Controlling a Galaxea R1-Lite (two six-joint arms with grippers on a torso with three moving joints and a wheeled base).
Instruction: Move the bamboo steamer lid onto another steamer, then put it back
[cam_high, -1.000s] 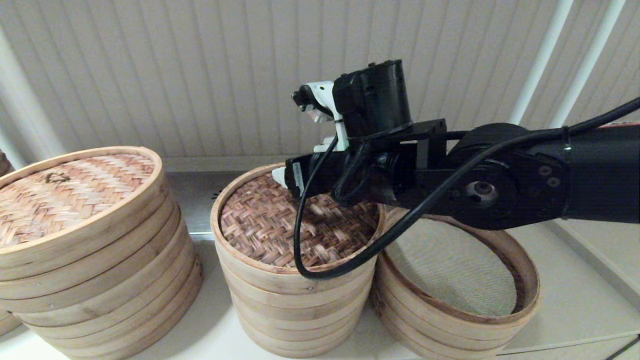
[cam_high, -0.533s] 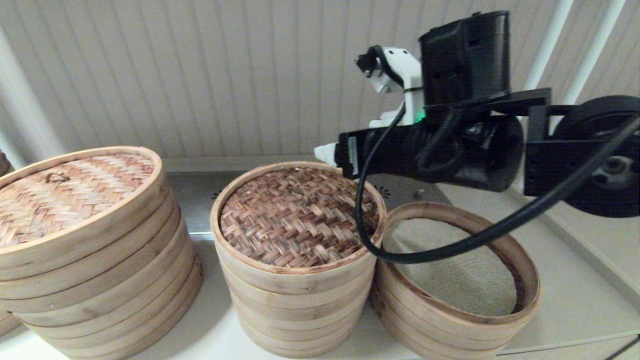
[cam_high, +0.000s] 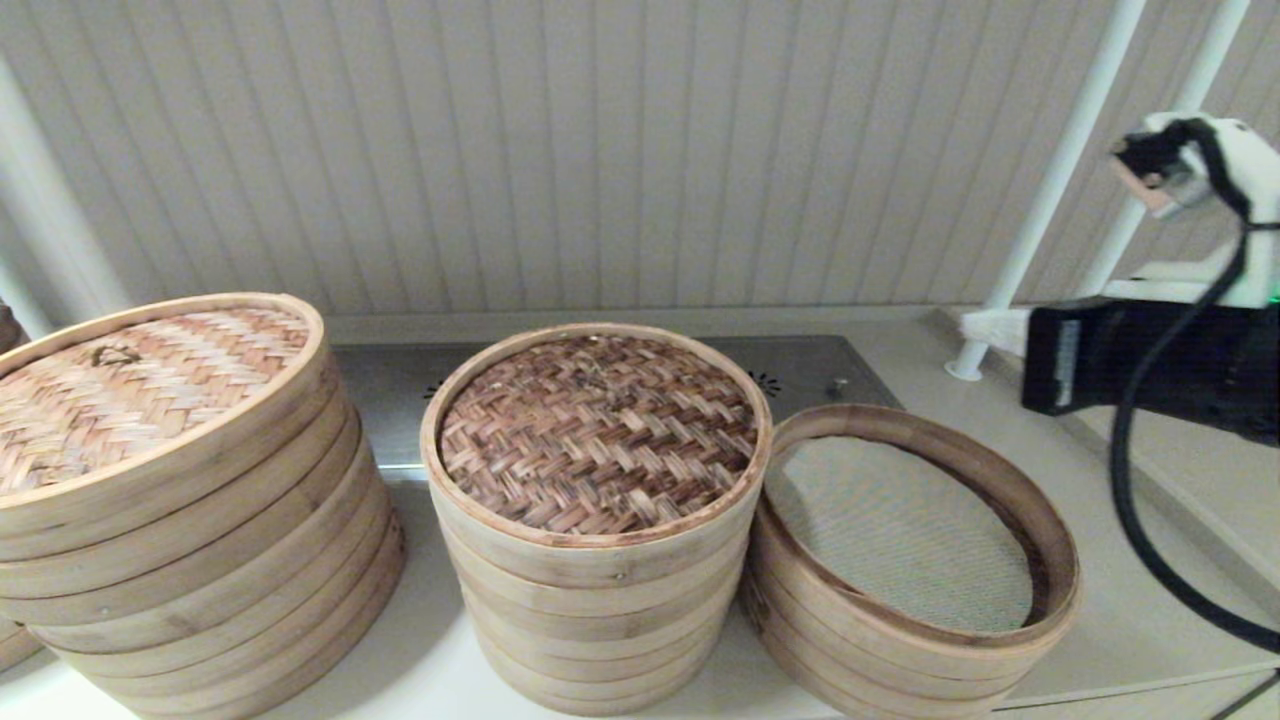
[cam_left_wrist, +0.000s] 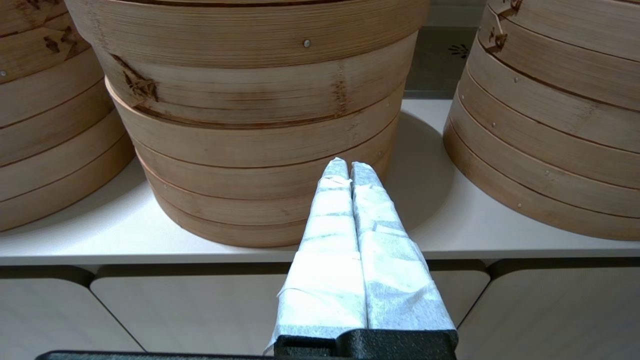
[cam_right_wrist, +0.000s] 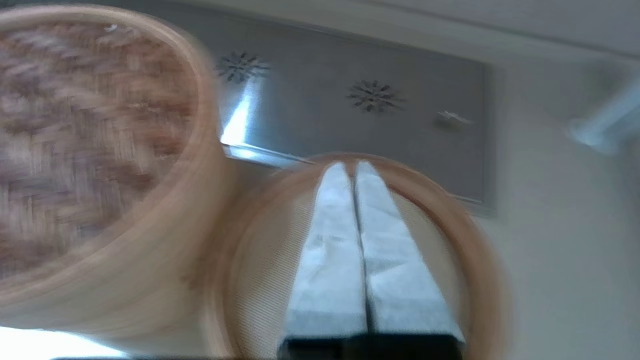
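Observation:
The bamboo steamer lid (cam_high: 598, 430), dark brown herringbone weave inside a pale rim, sits flat on top of the taller middle stack (cam_high: 590, 600). It shows blurred in the right wrist view as the lid (cam_right_wrist: 90, 125). Beside it on the right is the other steamer (cam_high: 1050, 560), low and tilted, its grey-green mesh liner uncovered. My right gripper (cam_high: 990, 328) hangs in the air at the right edge, away from the lid and above the counter; its fingers (cam_right_wrist: 350, 167) are shut with nothing in them. My left gripper (cam_left_wrist: 348, 167) is shut and empty, low in front of the counter edge.
A larger stack with a light tan woven lid (cam_high: 150, 390) stands at the left. A steel panel (cam_high: 400, 385) lies behind the stacks, before the ribbed wall. Two white poles (cam_high: 1050, 190) rise at the back right. Cabinet fronts (cam_left_wrist: 150, 310) are below the counter edge.
My right arm has pulled away from above the lid, rising and swinging to the right edge of the head view. The lid stays on the middle stack.

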